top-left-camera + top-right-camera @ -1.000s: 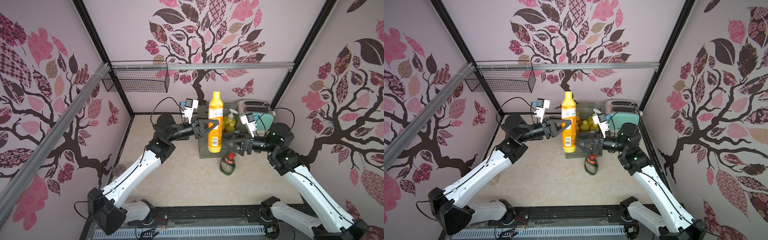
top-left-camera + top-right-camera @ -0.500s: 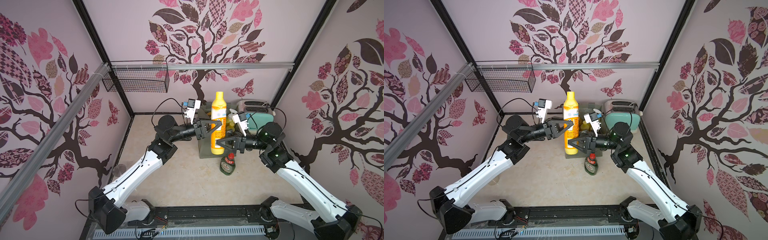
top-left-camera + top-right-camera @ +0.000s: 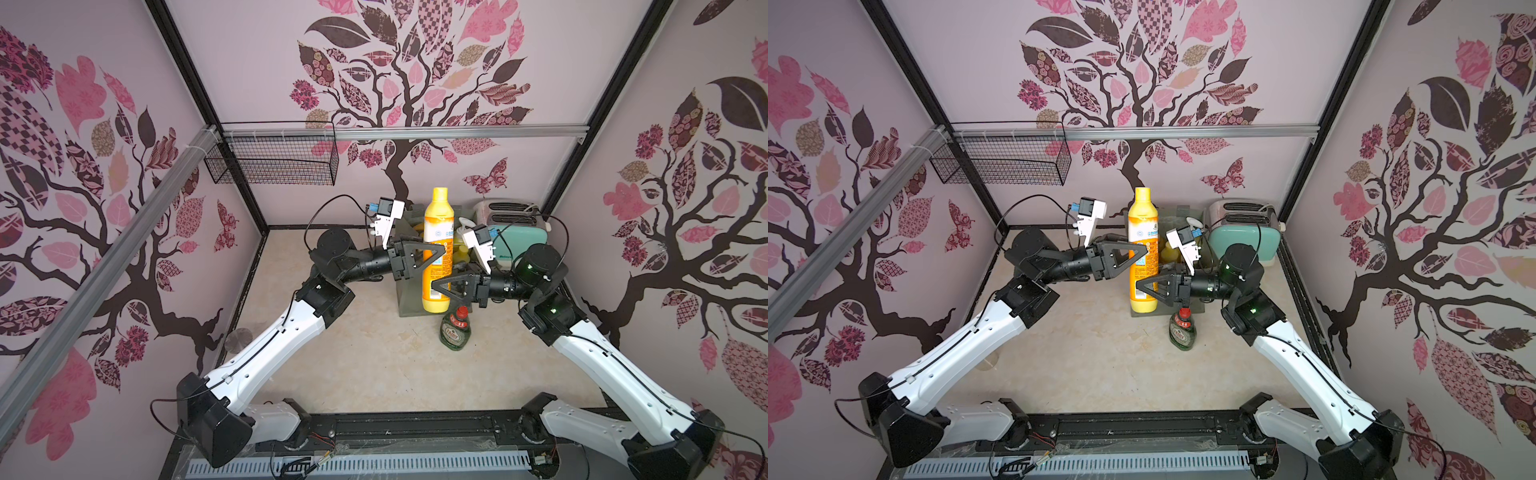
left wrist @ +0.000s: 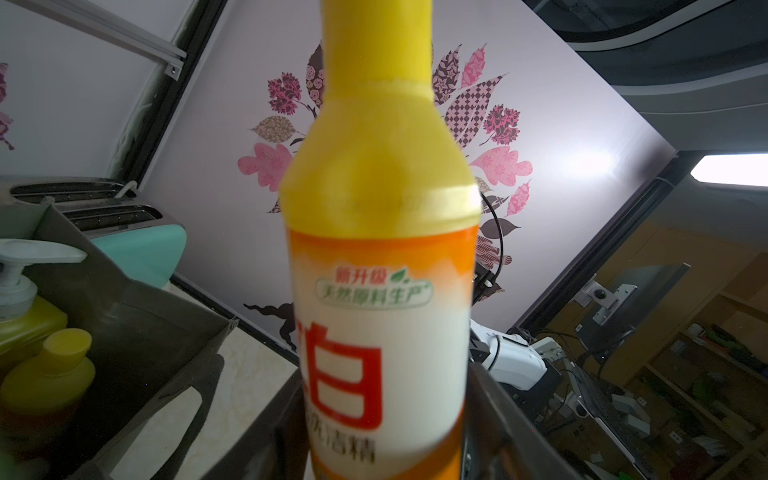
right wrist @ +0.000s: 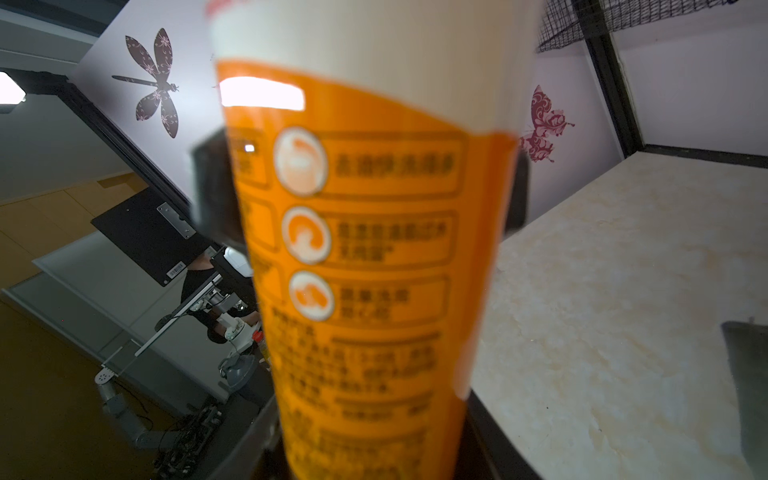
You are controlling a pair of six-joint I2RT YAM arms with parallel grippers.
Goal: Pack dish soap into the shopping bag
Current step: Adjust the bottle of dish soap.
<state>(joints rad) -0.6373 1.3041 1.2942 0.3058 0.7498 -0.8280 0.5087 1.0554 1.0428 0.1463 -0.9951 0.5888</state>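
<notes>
Right gripper (image 3: 436, 289): wide open and just beside the bottle a second ago; now in from the right and closed on the lower label of the orange bottle (image 3: 438, 232), fingers (image 5: 482, 440) snug against both sides.
Left gripper (image 3: 440, 253): on the upper label from the left, same spot as a second ago; a finger on each side, but impossible to say whether pressing or just clear.
Orange bottle: upright, yellow cap up, raised off the table, barely moved over the last second; in front of the near left part of the shopping bag (image 3: 407, 297) in both top views, not yet inside.
Meaning: looks like a change of grip on the left under way; bottle probably secure on the right side, so next the left closes on it again, then the right lets go.
Still to pack: green bottle (image 3: 455, 332) standing on the table just near of the bag.
Already in the bag: a yellow pump bottle (image 4: 25, 316) and a small yellow-capped one (image 4: 50, 374), seen in the left wrist view.
Hidden: bag's mouth mostly covered by bottle and grippers from above, so no full count of its contents; bottle's base cut off in both wrist views.
Hard to read: label print blurred at close range; height above the bag's rim unclear.
</notes>
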